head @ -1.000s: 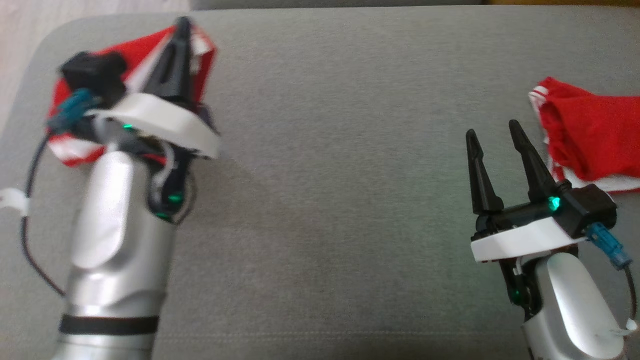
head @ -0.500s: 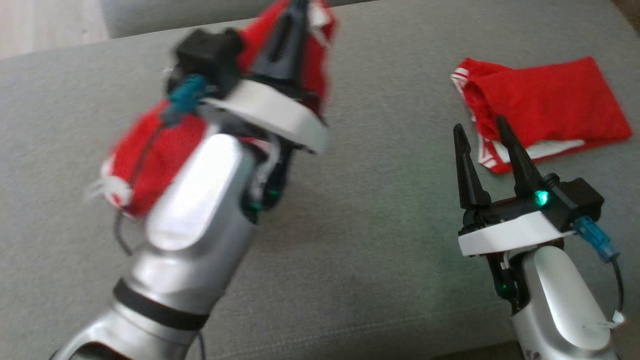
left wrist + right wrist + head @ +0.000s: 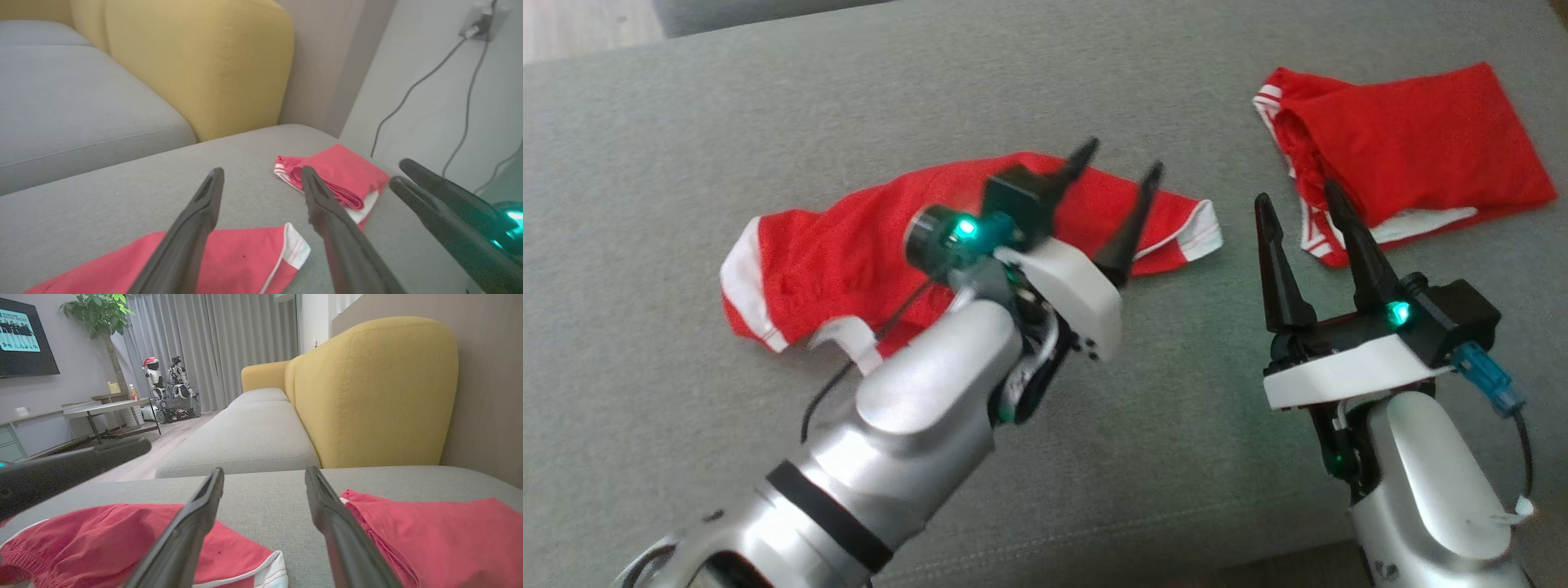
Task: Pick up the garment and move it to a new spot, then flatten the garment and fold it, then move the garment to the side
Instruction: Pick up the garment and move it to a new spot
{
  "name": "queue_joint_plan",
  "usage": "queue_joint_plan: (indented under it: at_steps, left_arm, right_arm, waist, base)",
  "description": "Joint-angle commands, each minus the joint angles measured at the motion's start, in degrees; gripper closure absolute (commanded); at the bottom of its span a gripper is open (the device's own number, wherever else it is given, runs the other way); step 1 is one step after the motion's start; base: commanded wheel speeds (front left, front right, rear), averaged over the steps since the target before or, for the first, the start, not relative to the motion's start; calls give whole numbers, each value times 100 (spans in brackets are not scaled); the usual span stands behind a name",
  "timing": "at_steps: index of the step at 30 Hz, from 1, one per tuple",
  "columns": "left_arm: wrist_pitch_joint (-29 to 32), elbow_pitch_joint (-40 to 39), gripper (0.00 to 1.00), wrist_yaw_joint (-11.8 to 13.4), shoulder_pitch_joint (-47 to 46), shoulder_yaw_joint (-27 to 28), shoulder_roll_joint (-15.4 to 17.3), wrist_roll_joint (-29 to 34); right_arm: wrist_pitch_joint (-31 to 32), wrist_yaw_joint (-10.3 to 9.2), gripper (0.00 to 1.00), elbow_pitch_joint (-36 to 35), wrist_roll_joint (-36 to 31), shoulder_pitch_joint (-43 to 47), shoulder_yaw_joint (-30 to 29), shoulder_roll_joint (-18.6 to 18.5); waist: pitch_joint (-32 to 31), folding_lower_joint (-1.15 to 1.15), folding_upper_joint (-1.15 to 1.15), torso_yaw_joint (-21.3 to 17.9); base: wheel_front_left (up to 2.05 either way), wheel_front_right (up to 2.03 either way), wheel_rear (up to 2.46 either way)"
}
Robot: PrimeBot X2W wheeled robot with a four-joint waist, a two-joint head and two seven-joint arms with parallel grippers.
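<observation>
Red shorts (image 3: 833, 253) spread on grey cushion (image 3: 686, 122); both grippers empty.
The shorts are seen left of centre, ungripped. The left gripper (image 3: 1123, 158) is poised over them, fingers spread wide. The right gripper (image 3: 1297, 193) is likewise spread, just before a folded red garment (image 3: 1413, 155).

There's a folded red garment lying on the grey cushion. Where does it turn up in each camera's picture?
Head view: the folded red garment lies at the upper right, just beyond the right gripper.
Left wrist view: right of centre.
Right wrist view: lower right corner.
Shared landmark: the spread red garment with its white hem, to the folded one's left in all three views.
</observation>
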Motion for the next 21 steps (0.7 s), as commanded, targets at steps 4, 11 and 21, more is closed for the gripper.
queue_joint_plan:
  at_steps: [4,11,21]
  left_arm:
    - [-244,32,0,52,-267,607,127,-129]
    - [-273,-598,0,56,536,1673,642,204]
    - [-274,-1721,0,-283,2953,2975,898,820]
  right_arm:
    - [-61,-4,0,-179,-21,-97,10,69]
    - [-62,-4,0,-178,-93,146,-162,-96]
    - [-62,-4,0,-146,-137,693,-301,-107]
  waist:
    - [-76,0,0,298]
    - [-329,0,0,780]
    - [-763,0,0,1280]
  base:
    - [0,0,0]
    - [0,0,0]
    - [0,0,0]
